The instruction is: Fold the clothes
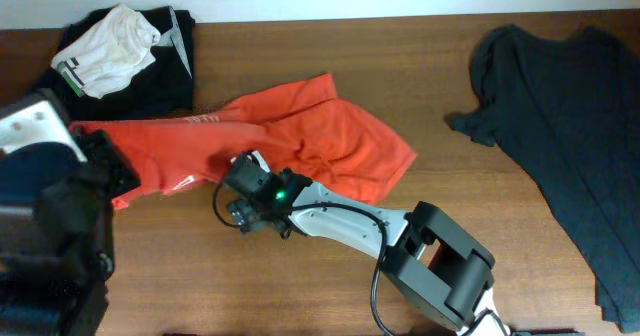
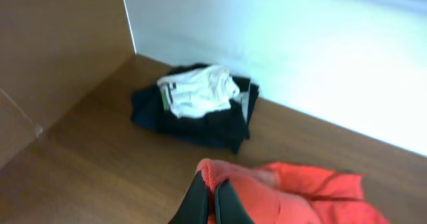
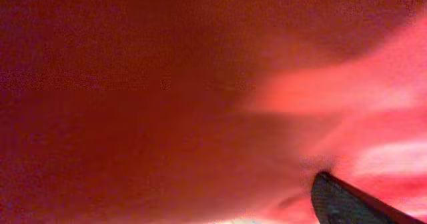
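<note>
T-shirt (image 1: 340,146) lies between pile (image 1: 120,51) and larger shirt (image 1: 560,106).

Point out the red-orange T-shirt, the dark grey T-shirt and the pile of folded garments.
red-orange T-shirt (image 1: 345,141): overhead view, crumpled middle of its body.
dark grey T-shirt (image 1: 570,96): overhead view, its chest area.
pile of folded garments (image 1: 110,46): overhead view, white garment on top.

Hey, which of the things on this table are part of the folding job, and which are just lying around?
In the job: red-orange T-shirt; left hand, pinching its edge; right hand, up against its fabric.

Lying about: dark grey T-shirt; pile of white and black garments.
</note>
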`<act>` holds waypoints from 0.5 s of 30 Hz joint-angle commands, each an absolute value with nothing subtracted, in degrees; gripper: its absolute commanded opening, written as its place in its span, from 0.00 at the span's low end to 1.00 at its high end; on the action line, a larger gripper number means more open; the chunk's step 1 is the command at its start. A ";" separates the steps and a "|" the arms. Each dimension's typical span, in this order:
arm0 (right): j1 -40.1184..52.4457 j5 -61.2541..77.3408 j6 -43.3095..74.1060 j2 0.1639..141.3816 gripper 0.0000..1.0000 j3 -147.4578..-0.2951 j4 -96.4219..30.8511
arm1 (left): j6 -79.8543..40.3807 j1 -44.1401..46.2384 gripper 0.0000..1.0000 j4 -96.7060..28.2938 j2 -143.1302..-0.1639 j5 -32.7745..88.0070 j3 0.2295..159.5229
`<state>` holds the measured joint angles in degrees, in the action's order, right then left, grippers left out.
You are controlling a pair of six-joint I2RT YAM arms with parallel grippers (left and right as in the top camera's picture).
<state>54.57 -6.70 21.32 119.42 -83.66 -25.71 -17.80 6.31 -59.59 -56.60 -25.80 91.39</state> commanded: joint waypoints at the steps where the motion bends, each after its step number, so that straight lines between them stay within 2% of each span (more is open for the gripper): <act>1: 54.30 -12.47 26.46 117.30 0.99 -83.53 -21.50 | -17.06 6.33 0.00 -60.38 -56.45 -27.51 92.95; 5: 53.91 -17.04 27.09 117.43 0.98 -83.53 -19.16 | -17.10 6.33 0.00 -62.43 -56.49 -27.46 93.12; 6: 53.87 -17.04 27.14 117.47 0.90 -83.53 -19.00 | -17.08 6.35 0.00 -62.92 -56.51 -27.44 93.82; 7: 53.71 -17.47 27.14 117.47 0.59 -83.53 -19.00 | -17.08 6.35 0.00 -63.48 -56.51 -27.46 94.78; 8: 53.12 -18.48 27.14 117.45 0.36 -83.53 -19.29 | -17.08 6.33 0.00 -64.27 -56.51 -27.46 96.14; 9: 52.10 -19.66 27.11 117.05 0.27 -83.57 -20.40 | -17.08 6.33 0.00 -65.04 -56.51 -27.49 96.92; 10: 50.78 -20.29 27.09 116.29 0.12 -83.57 -21.91 | -17.08 6.33 0.00 -65.65 -56.51 -27.51 97.17; 11: 48.95 -20.45 27.09 114.76 0.04 -83.57 -24.12 | -17.10 6.33 0.00 -66.78 -56.51 -27.57 97.19; 15: 37.63 -18.28 21.61 103.66 0.04 -83.57 -30.72 | -17.37 6.33 0.00 -70.67 -58.78 -31.11 97.17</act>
